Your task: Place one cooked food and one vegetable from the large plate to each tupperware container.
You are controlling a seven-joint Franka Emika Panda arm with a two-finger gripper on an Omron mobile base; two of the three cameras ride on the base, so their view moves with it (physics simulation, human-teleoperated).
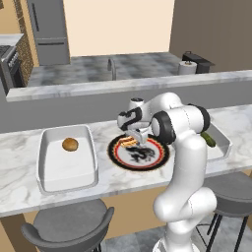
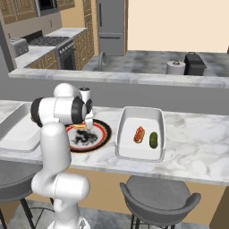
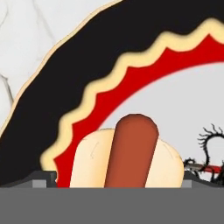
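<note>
Gripper [image 1: 134, 141] low over hot dog [image 3: 127, 155] — bun centred between spread fingertips [image 3: 43, 176], nothing gripped yet. Lying on large plate [image 1: 153, 165], near its rim. Advise closing squarely across bun, lifting straight — then to left tupperware container [image 1: 47, 167].

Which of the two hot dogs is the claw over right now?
The hot dog on the large plate, lying between the claw fingertips. The other hot dog lies in the right tupperware container beside a pickle.
</note>
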